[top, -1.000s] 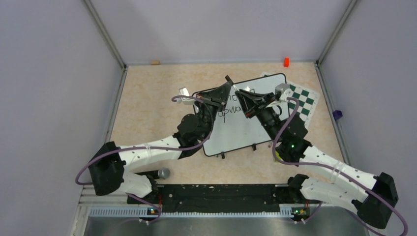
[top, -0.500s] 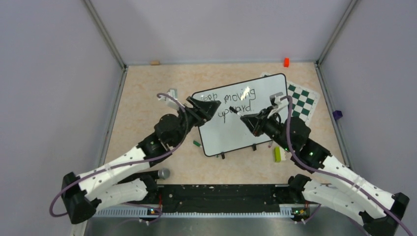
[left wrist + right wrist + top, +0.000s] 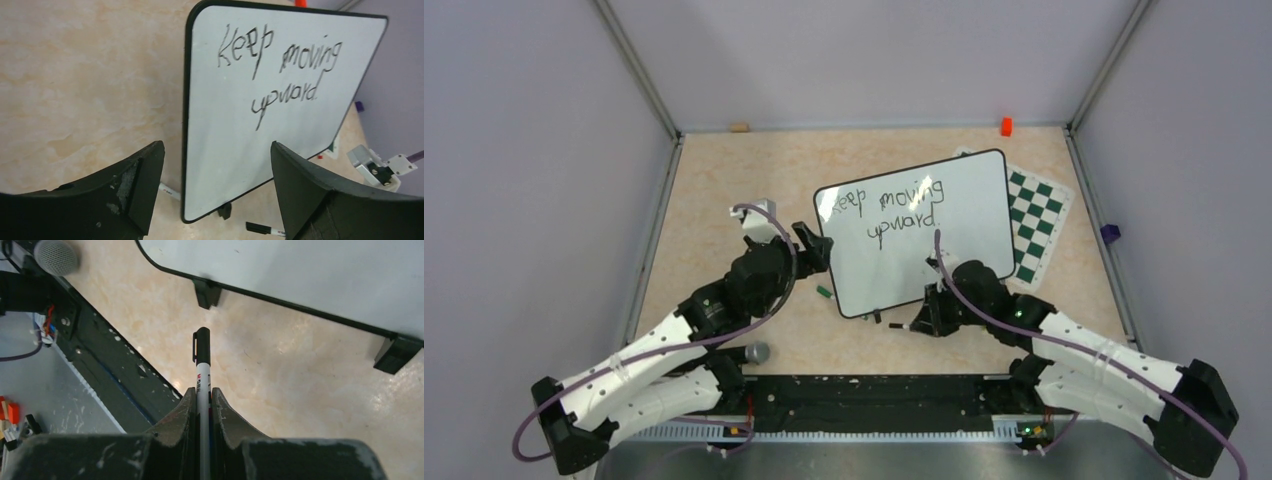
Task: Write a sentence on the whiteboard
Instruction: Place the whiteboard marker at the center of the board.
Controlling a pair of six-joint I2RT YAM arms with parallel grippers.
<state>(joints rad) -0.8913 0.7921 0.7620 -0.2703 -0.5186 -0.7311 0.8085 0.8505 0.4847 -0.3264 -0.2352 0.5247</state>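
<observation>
- left gripper [image 3: 216, 150]: jaws wide apart, nothing held between them
- from the top, left gripper [image 3: 816, 250] sits just beside the whiteboard's left edge; contact cannot be told
- right gripper [image 3: 202, 392]: jaws clamped on a marker [image 3: 202, 355], white barrel, black capped end sticking out past the fingertips
- from the top, right gripper [image 3: 921, 322] is low at the whiteboard's near edge, with the marker [image 3: 904, 326] pointing left over bare table
- in the right wrist view, the marker's cap ends near one black foot [image 3: 206, 292] of the board, apart from it
- whiteboard [image 3: 964, 255] is mid-table, face toward the top camera, turned slightly, black rim, two feet on its near edge
- the sentence [image 3: 889, 210] sits in the board's far left part, two lines, "Keep moving" over "upward"
- left wrist view shows the same words [image 3: 280, 65] clearly on the whiteboard [image 3: 225, 165]
- chess mat [image 3: 1039, 215], green and white, lies under the board's right side
- small green piece [image 3: 824, 292] lies on the table [image 3: 714, 200] by the board's near left corner
- orange block [image 3: 1006, 126] is at the far edge, well apart
- grey round mesh object [image 3: 757, 352] lies near the left arm's base
</observation>
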